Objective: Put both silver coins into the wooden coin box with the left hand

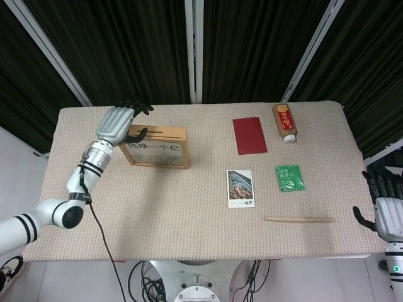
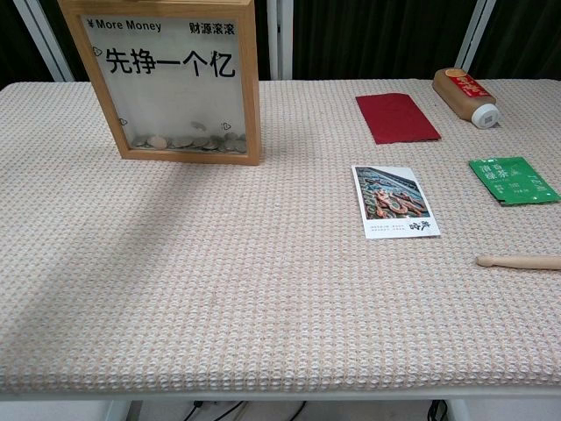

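1. Left hand point(image 1: 116, 123) hovers over the far-left corner of the worktop point(image 1: 157, 207), at the left end of the wooden coin box point(image 1: 156, 146); its fingers are spread apart and hold nothing.
2. Right hand point(image 1: 387, 214) hangs off the near-right corner of the worktop, fingers apart and empty.
3. Standing upright near the far-left corner, the wooden coin box has a clear front with printed characters.
4. Silver coins point(image 2: 188, 141) lie in a heap along the bottom of the box, seen through the clear front in the chest view; which are the two in question I cannot tell.
5. A red card point(image 1: 249, 134) lies toward the far edge, with a brown bottle point(image 1: 284, 121) on its side just right of it.
6. A picture card point(image 1: 240, 188) lies near the middle, and a green packet point(image 1: 289, 177) to its right.
7. A wooden stick point(image 1: 300, 219) lies along the near edge, toward the right.
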Motion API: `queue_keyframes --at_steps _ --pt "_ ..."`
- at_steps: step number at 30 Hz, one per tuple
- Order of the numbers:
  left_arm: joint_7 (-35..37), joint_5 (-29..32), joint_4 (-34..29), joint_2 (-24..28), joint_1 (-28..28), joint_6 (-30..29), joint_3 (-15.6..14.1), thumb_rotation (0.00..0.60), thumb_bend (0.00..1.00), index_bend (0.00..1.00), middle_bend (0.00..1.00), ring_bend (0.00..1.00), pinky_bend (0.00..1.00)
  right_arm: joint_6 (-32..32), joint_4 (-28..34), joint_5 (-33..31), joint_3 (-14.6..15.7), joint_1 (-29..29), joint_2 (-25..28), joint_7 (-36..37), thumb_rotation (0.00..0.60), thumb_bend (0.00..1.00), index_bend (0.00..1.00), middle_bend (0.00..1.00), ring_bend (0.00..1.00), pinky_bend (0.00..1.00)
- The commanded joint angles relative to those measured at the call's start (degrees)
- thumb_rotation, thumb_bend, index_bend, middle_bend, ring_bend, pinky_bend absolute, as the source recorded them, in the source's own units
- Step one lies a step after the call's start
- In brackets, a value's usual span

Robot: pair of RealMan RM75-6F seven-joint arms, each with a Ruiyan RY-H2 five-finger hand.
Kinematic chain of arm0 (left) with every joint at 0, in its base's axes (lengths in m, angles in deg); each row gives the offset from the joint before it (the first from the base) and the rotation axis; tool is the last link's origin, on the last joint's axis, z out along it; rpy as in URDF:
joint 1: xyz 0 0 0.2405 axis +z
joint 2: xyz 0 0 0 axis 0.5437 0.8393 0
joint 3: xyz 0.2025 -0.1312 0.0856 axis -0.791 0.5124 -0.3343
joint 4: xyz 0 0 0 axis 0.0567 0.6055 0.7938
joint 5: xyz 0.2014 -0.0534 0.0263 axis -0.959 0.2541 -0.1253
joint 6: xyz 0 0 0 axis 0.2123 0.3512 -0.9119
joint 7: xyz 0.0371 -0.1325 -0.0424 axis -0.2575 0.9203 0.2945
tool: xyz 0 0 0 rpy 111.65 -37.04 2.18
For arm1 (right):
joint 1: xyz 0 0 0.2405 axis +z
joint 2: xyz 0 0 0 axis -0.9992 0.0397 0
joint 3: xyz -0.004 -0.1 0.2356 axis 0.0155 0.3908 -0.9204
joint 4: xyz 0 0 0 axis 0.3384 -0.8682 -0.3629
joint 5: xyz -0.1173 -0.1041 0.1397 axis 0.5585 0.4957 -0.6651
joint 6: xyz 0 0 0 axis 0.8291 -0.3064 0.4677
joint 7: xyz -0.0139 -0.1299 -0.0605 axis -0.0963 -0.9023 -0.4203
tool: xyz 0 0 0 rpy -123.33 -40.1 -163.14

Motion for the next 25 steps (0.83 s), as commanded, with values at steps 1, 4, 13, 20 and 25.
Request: queue_keyframes --at_steps 1,4,13,20,25 --pt "1.16 -8.33 -2.26 0.55 3.36 -8.06 -0.84 0.600 0.41 0.24 0.28 0.10 0.09 -0.13 -0.01 0.20 0.03 -0.01 0.01 0.17 0.600 0.29 0.00 0.00 0.00 0.00" --pt "-2.38 -19.19 -3.03 1.20 8.35 -19.81 -4.64 0.600 0.37 0.28 0.29 0.10 0.09 -0.07 -0.34 0.37 0.12 0.02 0.03 0.41 0.600 0.29 0.00 0.00 0.00 0.00" --pt "-14.82 -32.29 -7.02 3.79 26.89 -42.42 -17.61 0.600 0.18 0.33 0.27 0.10 0.09 0.88 -1.01 1.97 0.86 0.91 -0.83 -0.26 0.600 0.28 0.00 0.00 0.00 0.00" --pt "-15.21 -26.38 -10.25 6.31 36.52 -41.23 -24.48 0.600 0.08 0.11 0.00 0.00 0.01 1.74 -1.16 2.70 1.62 1.52 -1.77 -3.04 0.600 0.27 0.00 0.00 0.00 0.00" --pt "-11.07 -26.90 -5.11 4.22 40.03 -42.55 -24.97 0.600 0.08 0.10 0.00 0.00 0.01 2.61 -1.27 2.74 1.91 2.06 -2.40 -4.70 0.600 0.25 0.00 0.00 0.00 0.00"
